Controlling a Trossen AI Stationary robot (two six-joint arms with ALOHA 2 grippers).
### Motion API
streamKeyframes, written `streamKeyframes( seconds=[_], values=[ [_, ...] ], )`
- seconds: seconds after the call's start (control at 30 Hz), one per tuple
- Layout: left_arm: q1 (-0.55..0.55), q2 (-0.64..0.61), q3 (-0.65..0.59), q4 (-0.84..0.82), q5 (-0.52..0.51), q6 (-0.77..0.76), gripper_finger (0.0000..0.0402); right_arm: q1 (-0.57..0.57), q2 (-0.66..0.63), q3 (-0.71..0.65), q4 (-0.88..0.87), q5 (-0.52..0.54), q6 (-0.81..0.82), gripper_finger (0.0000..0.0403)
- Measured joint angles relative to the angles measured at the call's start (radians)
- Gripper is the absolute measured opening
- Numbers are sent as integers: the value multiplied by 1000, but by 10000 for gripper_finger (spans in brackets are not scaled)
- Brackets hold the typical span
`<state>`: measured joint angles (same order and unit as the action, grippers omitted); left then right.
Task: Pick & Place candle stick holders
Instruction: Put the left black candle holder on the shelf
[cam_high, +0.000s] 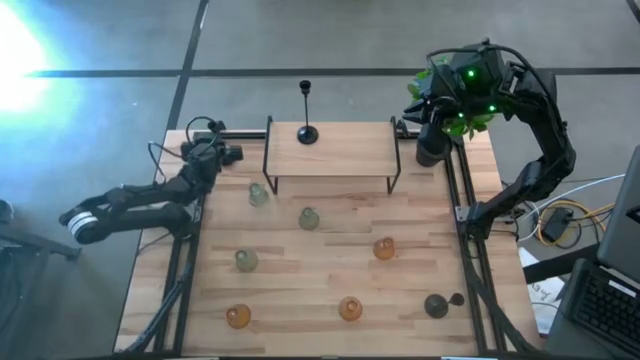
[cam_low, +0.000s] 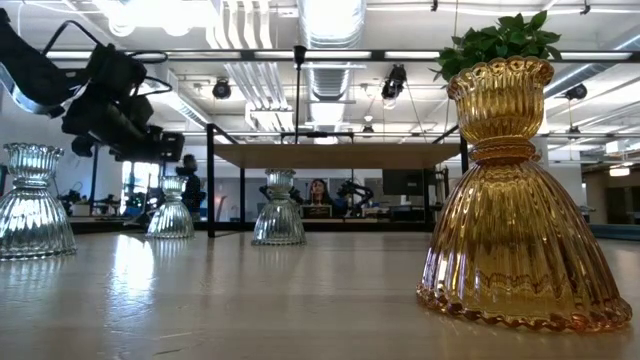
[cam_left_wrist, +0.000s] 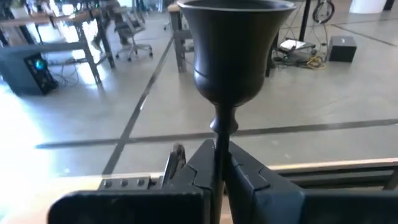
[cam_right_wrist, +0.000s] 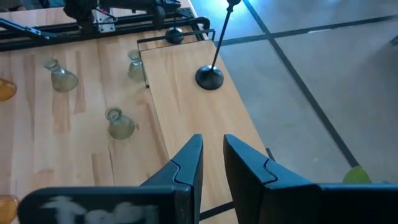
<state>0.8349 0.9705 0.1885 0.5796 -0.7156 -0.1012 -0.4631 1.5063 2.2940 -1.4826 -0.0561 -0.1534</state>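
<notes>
My left tool (cam_left_wrist: 219, 167) is closed tight on the thin stem of a black candlestick (cam_left_wrist: 234, 59), near the far left corner of the tabletop (cam_high: 330, 275). My right tool (cam_right_wrist: 211, 163) hangs above the raised shelf (cam_high: 330, 150), fingers a little apart and holding nothing. Another black candlestick (cam_high: 307, 130) stands on that shelf. Small glass holders (cam_high: 308, 218) stand scattered over the tabletop.
</notes>
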Motion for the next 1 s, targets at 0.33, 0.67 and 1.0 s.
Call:
streamKeyframes(
  seconds=[0.33,0.67,1.0],
  values=[
    [1,-199,188,-289,64,30,19,0,-3,0,-1,0,-5,54],
    [-21,-320,566,-910,466,-4,18,0,-8,0,0,-7,-26,52],
    [-50,-300,876,-1024,994,-19,18,1,-9,-5,20,-157,-34,54]
  ],
)
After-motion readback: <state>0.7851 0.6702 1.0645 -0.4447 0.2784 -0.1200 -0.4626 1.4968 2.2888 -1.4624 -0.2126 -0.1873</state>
